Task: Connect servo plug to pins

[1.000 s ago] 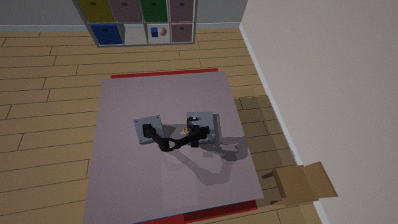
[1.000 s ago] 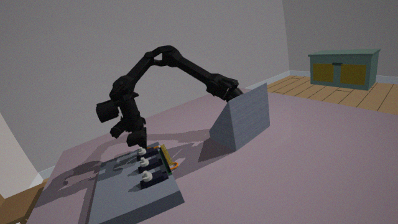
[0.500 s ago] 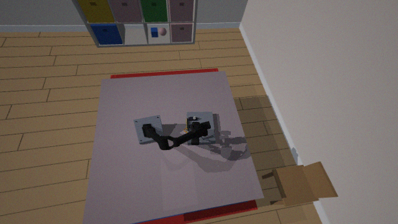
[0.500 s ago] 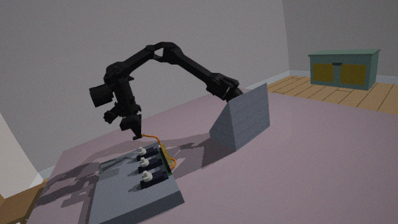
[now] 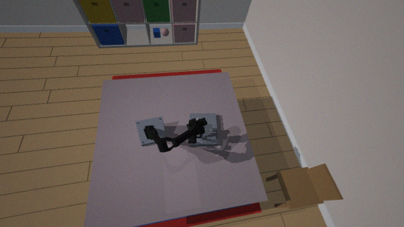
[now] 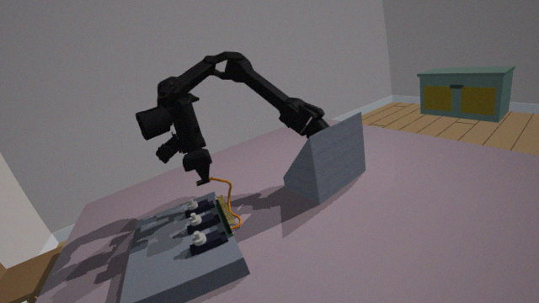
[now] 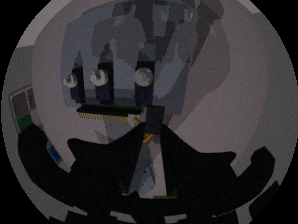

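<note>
One tool is pinching one dark plug, right of centre in the wrist view and off the pins. One orange lead loops down from it, mid-frame in the exterior view. Three servos – each with one pale knob – sit on one grey holder, lower left there, beside one gold pin row – all on one counter
</note>
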You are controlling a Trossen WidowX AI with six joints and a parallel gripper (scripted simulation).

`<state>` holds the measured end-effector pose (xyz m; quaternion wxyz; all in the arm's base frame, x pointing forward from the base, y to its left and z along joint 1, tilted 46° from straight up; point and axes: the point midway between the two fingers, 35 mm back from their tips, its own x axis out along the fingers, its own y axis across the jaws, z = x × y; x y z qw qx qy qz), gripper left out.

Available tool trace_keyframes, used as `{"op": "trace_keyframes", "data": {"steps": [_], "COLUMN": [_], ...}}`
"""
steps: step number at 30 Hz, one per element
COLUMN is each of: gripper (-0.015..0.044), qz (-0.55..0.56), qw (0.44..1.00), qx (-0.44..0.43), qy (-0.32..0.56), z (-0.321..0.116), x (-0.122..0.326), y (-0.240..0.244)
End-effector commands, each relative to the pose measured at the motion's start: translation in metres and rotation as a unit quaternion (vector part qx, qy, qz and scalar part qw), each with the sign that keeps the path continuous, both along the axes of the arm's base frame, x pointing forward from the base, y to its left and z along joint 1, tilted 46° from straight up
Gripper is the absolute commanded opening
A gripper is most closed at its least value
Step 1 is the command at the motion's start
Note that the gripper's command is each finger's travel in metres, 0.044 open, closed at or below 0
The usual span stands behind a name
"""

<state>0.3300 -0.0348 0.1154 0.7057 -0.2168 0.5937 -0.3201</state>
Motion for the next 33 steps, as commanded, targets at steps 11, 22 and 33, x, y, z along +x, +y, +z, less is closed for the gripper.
{"op": "trace_keyframes", "data": {"steps": [11, 22, 33], "gripper": [0.0, 0.0, 0.0], "qz": [0.01, 0.017, 0.017], "qw": [1.0, 1.0, 1.0], "qx": [0.001, -0.002, -0.004], "qy": [0.011, 0.018, 0.018], "z": [-0.027, -0.044, -0.07], "x": [-0.051, -0.084, -0.081], "y": [0.018, 0.021, -0.005]}}
